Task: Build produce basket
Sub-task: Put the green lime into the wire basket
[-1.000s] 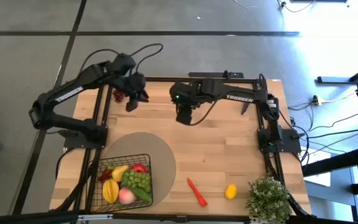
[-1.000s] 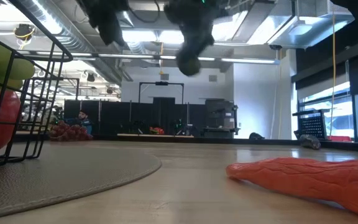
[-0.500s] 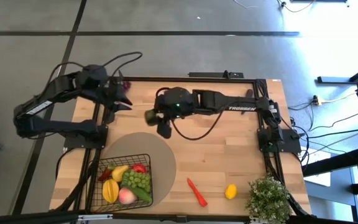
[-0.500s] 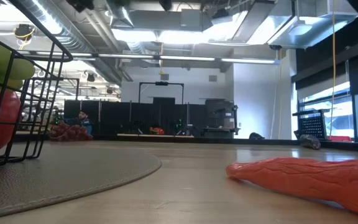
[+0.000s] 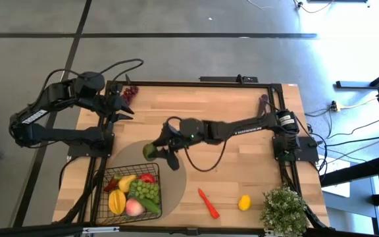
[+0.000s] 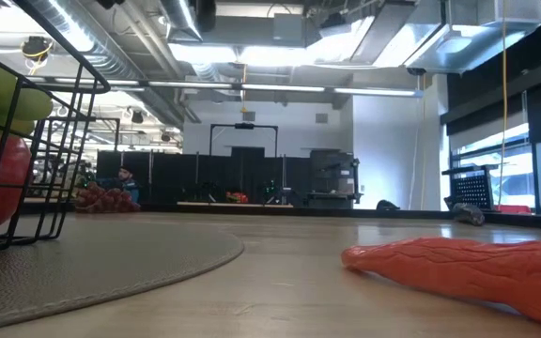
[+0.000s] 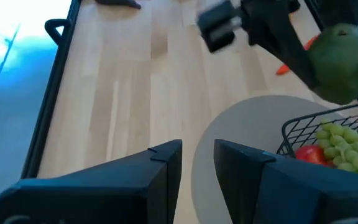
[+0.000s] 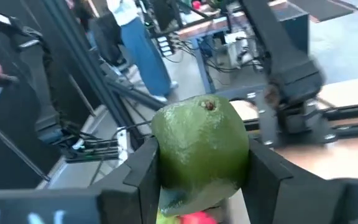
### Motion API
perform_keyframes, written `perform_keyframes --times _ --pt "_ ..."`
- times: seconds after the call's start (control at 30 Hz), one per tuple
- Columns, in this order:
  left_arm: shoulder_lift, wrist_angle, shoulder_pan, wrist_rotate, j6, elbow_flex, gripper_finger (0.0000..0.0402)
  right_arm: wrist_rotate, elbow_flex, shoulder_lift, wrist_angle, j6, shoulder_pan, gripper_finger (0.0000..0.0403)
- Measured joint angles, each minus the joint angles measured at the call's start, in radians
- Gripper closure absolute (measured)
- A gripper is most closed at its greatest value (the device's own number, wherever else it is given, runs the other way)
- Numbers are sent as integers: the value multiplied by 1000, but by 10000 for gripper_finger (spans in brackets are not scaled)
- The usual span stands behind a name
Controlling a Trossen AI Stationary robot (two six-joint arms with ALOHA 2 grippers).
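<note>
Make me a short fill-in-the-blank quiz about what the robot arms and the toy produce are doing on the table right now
1. The right gripper is shut on a round ____ fruit.
2. That fruit hangs above the round tan ____, close to the basket.
3. The red chili lies on the bare table, beside a ____ lemon.
4. The left gripper holds ____.

Missing words: green; mat; yellow; nothing

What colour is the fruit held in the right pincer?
Green: the round fruit in the right pincer is plain green with a small brown stem spot, clearest in the right wrist view.
</note>
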Motion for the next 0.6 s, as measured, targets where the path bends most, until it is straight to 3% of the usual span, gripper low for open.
perform_keyframes --times 0.2,0.6 --pt "0 0 0 -2 36 0 318 24 -165 0 205 19 27 248" --pt "0 -24 0 -3 35 0 318 53 -244 1 226 -36 35 248"
